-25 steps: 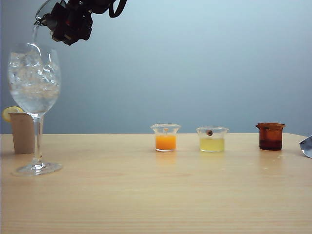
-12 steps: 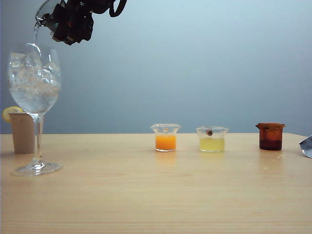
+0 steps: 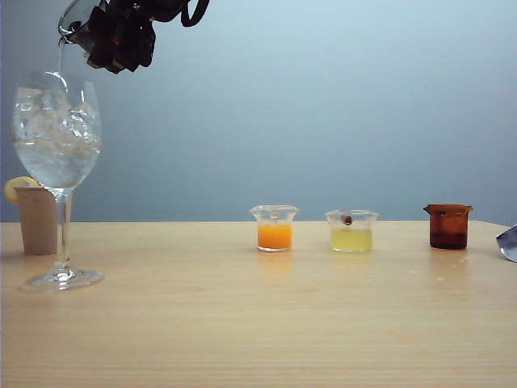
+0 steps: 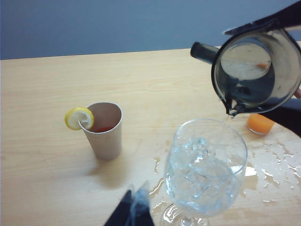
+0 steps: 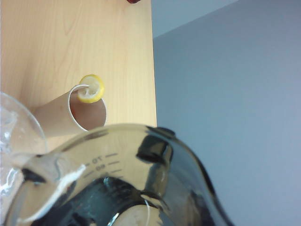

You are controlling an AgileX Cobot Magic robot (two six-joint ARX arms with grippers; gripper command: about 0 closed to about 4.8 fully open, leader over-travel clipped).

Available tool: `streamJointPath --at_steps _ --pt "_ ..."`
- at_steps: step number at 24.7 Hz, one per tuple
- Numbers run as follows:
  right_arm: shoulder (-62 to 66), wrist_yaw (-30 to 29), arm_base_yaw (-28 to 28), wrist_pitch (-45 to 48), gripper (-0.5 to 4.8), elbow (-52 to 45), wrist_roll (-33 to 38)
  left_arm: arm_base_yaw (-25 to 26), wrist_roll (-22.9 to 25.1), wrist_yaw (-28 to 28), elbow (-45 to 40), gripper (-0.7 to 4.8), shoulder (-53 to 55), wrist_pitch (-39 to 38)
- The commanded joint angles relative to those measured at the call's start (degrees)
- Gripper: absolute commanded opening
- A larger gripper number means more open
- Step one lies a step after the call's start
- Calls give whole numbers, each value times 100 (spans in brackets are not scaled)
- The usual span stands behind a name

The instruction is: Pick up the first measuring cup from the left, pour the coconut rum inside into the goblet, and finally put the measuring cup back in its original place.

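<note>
Tipping the first measuring cup (image 4: 256, 70) above the goblet (image 3: 56, 133), the right gripper (image 3: 121, 32) is clamping it and pouring coconut rum (image 4: 225, 126), risking further spills beside the goblet; the left gripper (image 4: 134, 212), nearby, is closed and empty.

Goblet (image 4: 204, 172) foot cut off; left hand (image 4: 134, 209) mostly out of frame
</note>
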Motion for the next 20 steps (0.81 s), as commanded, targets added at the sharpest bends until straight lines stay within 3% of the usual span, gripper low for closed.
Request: streamJointPath --at_steps 1,20 --pt "-46 -4 33 136 84 37 -15 9 0 -13 17 -4 -7 42" --pt "-46 7 31 181 84 37 -619 9 0 -11 17 -4 -7 42"
